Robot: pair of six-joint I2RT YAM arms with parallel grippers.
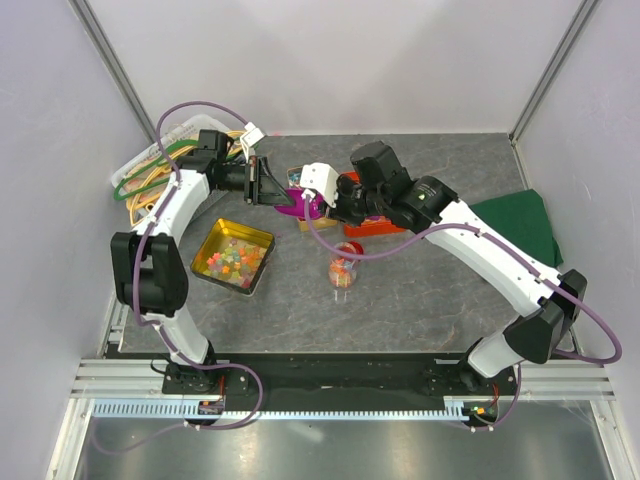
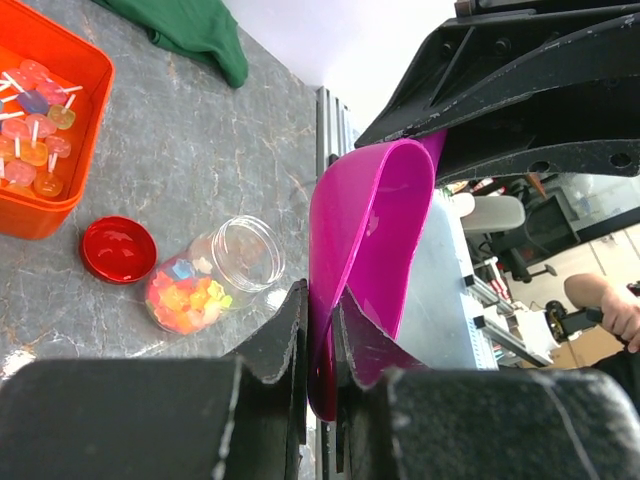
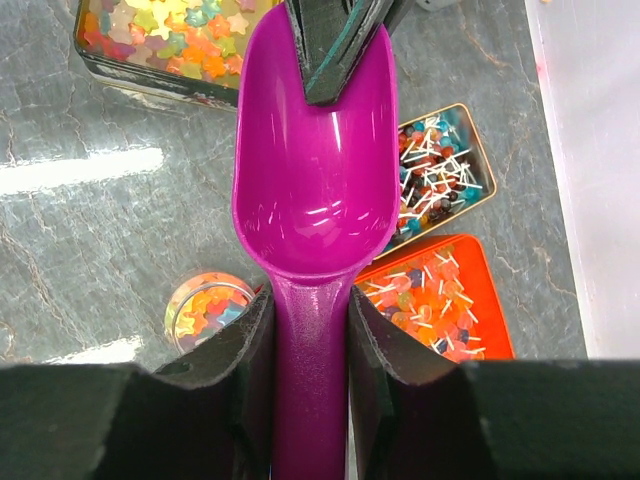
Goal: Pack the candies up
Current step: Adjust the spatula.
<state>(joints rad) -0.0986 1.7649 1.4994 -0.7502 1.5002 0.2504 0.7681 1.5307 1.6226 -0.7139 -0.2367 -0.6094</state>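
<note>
The candies are small pastel orange, yellow, pink and green pieces. Many lie in a square gold tin (image 1: 233, 256), which also shows in the right wrist view (image 3: 170, 40). Some sit in a clear open jar (image 1: 342, 272) (image 2: 215, 277) (image 3: 204, 306). A purple scoop (image 1: 294, 202) hangs empty above the table between both arms. My left gripper (image 1: 270, 187) (image 2: 320, 300) is shut on the rim of the scoop's bowl (image 2: 365, 230). My right gripper (image 1: 320, 200) (image 3: 310, 310) is shut on the scoop's handle (image 3: 310, 390); the bowl (image 3: 315, 160) faces up.
A round red lid (image 2: 118, 248) lies beside the jar. An orange tray (image 2: 45, 130) (image 3: 445, 300) and a small tin (image 3: 440, 170) hold lollipops. A green cloth (image 1: 520, 220) lies at the right. A clear bin with hangers (image 1: 160, 160) stands back left.
</note>
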